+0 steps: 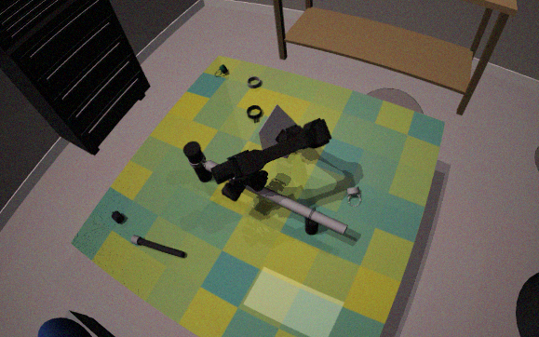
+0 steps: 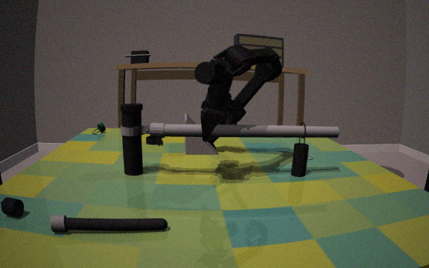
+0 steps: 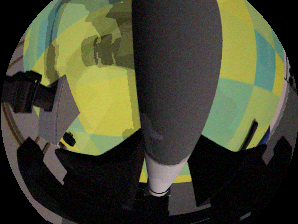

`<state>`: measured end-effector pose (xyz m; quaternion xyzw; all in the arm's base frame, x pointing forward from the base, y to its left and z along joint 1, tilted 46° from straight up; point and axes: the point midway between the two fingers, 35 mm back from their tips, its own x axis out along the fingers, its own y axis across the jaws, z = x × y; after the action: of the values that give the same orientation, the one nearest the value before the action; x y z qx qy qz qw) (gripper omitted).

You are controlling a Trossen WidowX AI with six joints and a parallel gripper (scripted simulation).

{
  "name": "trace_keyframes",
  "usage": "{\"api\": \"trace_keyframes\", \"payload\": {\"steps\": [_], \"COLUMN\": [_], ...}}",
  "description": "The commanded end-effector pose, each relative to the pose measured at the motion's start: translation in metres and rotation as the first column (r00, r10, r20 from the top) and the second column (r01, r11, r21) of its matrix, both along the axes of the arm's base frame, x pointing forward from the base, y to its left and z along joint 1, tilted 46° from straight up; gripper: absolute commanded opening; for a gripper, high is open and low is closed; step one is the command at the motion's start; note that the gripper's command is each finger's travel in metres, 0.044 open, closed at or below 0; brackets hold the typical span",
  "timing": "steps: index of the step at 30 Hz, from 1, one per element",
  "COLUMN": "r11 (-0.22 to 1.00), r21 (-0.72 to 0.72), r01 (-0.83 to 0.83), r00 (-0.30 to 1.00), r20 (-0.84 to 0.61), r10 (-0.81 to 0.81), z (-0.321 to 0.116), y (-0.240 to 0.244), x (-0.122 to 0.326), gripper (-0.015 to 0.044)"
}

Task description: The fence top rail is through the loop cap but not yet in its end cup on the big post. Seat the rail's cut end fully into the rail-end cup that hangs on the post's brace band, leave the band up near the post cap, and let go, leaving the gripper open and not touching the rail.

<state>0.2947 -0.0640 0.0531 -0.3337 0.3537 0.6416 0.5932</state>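
Observation:
The pale rail runs almost level. Its right part passes through the wire loop above the short post. Its left end meets the mouth of the rail-end cup, in line with it; how deep it sits inside is hidden. The cup hangs from the band, high on the big black post, just below the post cap. My gripper is shut on the rail between cup and loop.
A black bar with a pale end and a small black cap lie near the front left. Two rings, a green clamp and a pale clamp lie around the arm.

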Motion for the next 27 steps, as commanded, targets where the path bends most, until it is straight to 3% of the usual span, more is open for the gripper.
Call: {"api": "trace_keyframes", "payload": {"steps": [1,27], "r11": [1.000,1.000], "r21": [-0.016,-0.016], "r01": [0.005,0.005], "r00": [1.000,1.000], "r20": [0.005,0.005], "r10": [-0.005,-0.005], "z": [-0.0017,-0.0092], "y": [-0.0079,-0.0147], "x": [-0.0001,0.0003], "gripper": [0.0000,0.0000]}}
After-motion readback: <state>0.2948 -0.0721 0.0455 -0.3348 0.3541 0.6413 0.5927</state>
